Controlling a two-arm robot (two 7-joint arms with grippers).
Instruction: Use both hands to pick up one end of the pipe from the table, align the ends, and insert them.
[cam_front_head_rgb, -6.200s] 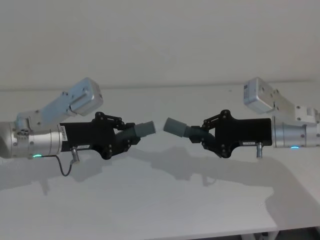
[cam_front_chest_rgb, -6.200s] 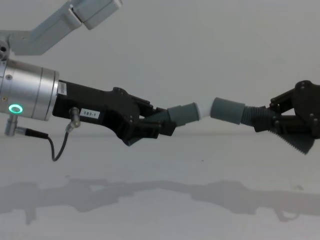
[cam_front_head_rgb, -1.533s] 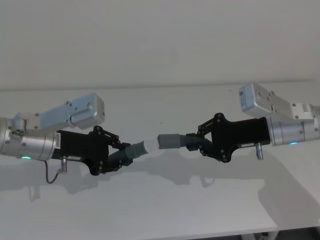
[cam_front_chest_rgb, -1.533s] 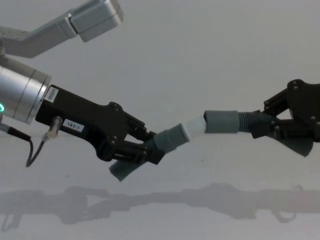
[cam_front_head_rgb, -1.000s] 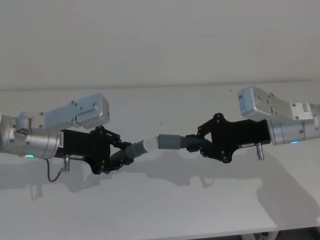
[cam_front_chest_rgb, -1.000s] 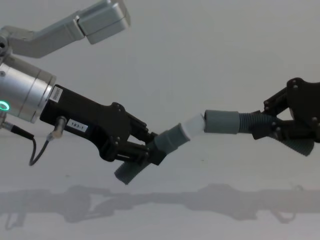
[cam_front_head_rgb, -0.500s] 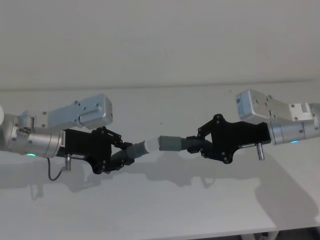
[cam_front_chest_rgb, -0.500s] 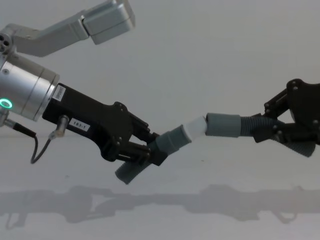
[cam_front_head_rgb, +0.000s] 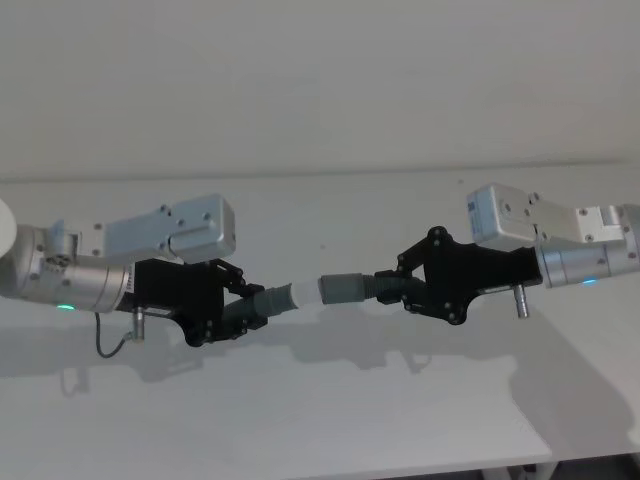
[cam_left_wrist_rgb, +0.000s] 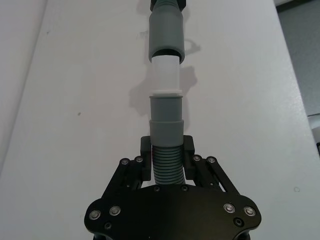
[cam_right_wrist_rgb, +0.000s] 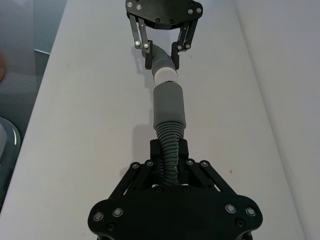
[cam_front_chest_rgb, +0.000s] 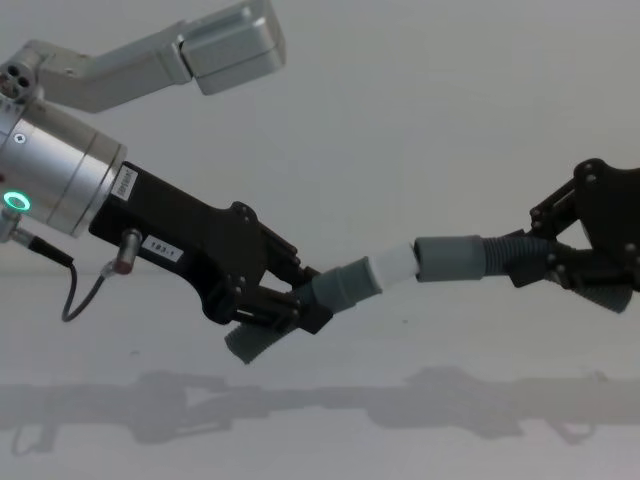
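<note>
You are mid-insertion: left end effector (cam_front_chest_rgb: 300, 300) and right end effector (cam_front_chest_rgb: 545, 262) each clench a pipe piece above the worktop (cam_front_chest_rgb: 400, 420); push the white tip (cam_front_chest_rgb: 394, 268) (barely entered) deeper into the wide cuff (cam_front_chest_rgb: 450, 259).

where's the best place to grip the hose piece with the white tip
On its ribbed section, behind the smooth cuff, closing from both sides across the hose, as the left gripper does. That leaves the white tip and cuff free to enter the wider cuff; the ridges likely resist slipping.
</note>
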